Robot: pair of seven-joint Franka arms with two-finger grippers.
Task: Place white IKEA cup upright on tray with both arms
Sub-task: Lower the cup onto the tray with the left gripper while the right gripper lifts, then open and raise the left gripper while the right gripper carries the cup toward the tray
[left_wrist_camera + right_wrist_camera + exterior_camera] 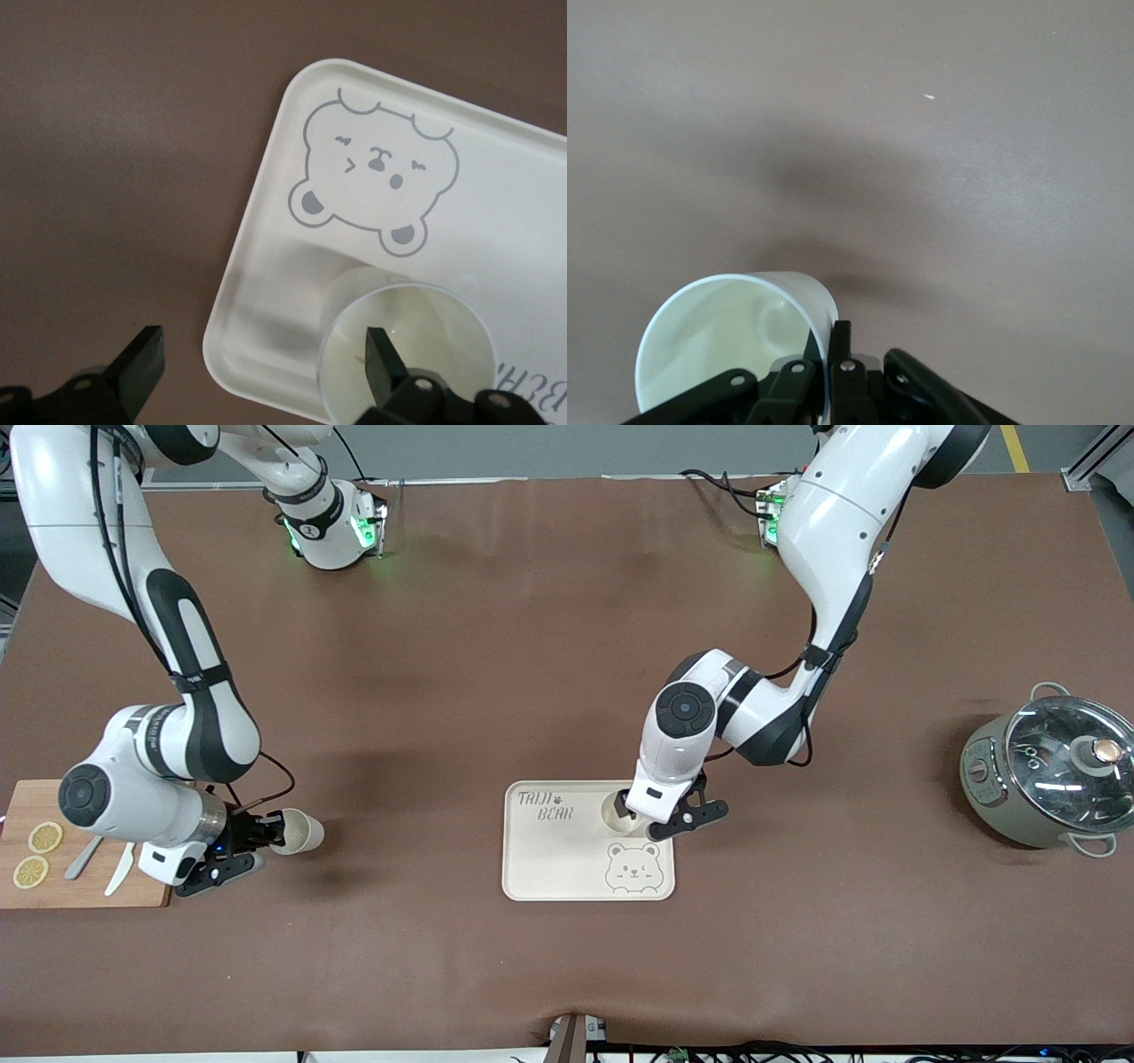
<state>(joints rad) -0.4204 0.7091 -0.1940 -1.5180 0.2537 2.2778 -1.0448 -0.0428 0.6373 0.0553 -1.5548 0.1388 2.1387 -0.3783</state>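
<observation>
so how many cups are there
2: one cup stands upright on the tray under the open left gripper; the other cup is held mouth up by the right gripper beside the cutting board.

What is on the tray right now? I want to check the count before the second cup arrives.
One white cup stands upright on the tray, the open left gripper straddling its rim. The gripper hides part of the cup; the rest shows only printed lettering and bear.
</observation>
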